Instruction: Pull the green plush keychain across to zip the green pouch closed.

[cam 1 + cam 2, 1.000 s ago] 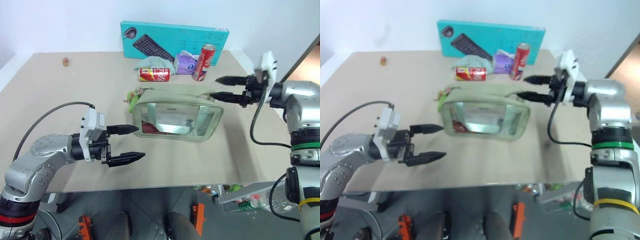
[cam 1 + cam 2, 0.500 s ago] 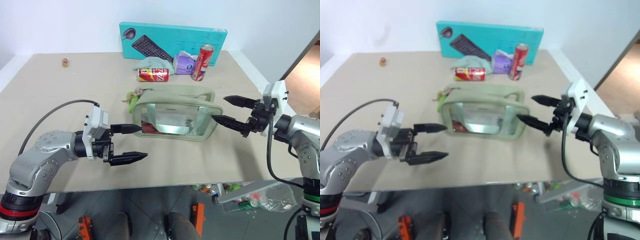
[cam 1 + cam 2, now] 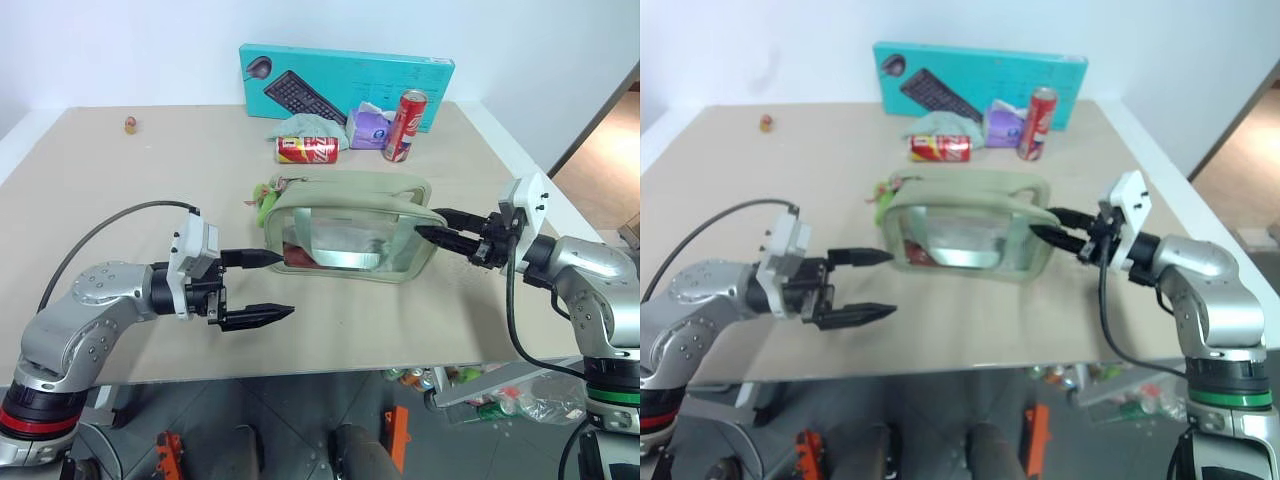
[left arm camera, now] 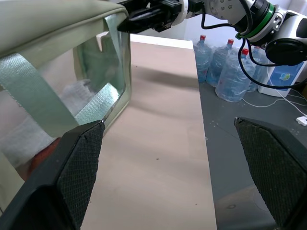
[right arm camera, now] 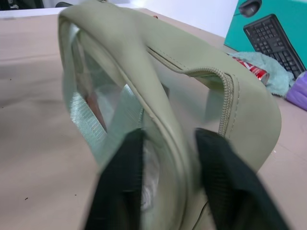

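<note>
Your right end effector (image 3: 432,223) is closing on the right end of the green pouch (image 3: 350,238). Your left end effector (image 3: 268,285) hangs released just beside the pouch's left end, near the green plush keychain (image 3: 263,198).

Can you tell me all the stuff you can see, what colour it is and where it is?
green pouch: 1, sage green, middle of table
green plush keychain: 1, lime green, at pouch's left end
keyboard box: 1, teal, back edge of table
cola cans: 2, red, one standing, one lying, near box
cloth: 1, pale mint, behind lying can
tissue pack: 1, purple, beside standing can
small thing: 1, brownish, far left
table: 1, tan
left gripper: open, beside pouch's left end
right gripper: closing on pouch's right end
</note>
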Motion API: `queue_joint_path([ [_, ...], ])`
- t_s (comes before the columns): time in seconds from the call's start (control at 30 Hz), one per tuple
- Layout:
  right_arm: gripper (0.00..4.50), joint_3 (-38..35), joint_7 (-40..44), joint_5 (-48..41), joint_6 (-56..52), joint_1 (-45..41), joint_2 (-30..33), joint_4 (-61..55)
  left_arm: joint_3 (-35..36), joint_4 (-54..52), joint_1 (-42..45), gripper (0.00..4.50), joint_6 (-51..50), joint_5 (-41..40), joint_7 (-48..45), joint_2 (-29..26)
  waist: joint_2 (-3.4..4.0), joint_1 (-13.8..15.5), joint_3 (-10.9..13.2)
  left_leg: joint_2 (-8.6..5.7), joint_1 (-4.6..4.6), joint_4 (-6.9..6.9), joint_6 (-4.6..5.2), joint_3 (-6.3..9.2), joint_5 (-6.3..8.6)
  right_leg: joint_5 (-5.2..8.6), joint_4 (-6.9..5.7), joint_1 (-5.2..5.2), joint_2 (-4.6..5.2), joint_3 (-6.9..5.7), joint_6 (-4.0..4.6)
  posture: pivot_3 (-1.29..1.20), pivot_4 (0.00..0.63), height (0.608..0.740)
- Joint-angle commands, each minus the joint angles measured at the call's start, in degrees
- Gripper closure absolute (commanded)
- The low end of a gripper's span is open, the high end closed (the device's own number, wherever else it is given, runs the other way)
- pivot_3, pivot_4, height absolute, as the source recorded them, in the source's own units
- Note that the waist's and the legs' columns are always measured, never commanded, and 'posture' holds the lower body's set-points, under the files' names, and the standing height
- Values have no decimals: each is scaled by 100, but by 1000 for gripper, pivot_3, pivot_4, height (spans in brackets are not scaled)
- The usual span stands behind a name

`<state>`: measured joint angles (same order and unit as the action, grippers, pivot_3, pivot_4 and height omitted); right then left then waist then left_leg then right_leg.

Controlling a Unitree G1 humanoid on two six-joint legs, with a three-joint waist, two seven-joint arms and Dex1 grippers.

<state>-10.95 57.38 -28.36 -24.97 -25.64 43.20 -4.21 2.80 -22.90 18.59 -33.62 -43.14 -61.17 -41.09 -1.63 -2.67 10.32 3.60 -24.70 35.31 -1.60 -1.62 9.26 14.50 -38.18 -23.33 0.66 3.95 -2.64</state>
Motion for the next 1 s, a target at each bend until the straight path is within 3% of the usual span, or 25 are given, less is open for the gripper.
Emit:
queue_joint_path([
  [0.03, 4299, -7, 98, -51, 97, -183, 76, -93, 150, -146, -25, 0, 101, -17, 29, -27, 0, 0, 0, 0, 0, 0, 0, 0, 0, 0, 0, 0, 0, 0, 0, 0, 150, 740],
  [0.07, 4465, 13, 138, -32, 123, -205, 100, -85, 155, -141, -33, 0, 105, -14, 30, -30, 0, 0, 0, 0, 0, 0, 0, 0, 0, 0, 0, 0, 0, 0, 0, 0, 150, 740],
  [0.67, 4465, 804, 1071, 96, 819, -1356, -107, -101, 77, -104, 90, 0, 93, 15, 100, 34, 0, -18, 0, 17, 4, -1, 0, 0, 1, -4, 0, -3, -19, 3, 13, 0, 150, 740],
  [1.0, 4465, 818, 1440, 666, 2033, -1313, -128, 1466, 77, -144, 113, 0, 43, 14, 183, 17, 0, -19, 0, 23, 13, 0, 0, -3, 1, -11, -2, -1, -27, 8, 23, 0, 150, 740],
])
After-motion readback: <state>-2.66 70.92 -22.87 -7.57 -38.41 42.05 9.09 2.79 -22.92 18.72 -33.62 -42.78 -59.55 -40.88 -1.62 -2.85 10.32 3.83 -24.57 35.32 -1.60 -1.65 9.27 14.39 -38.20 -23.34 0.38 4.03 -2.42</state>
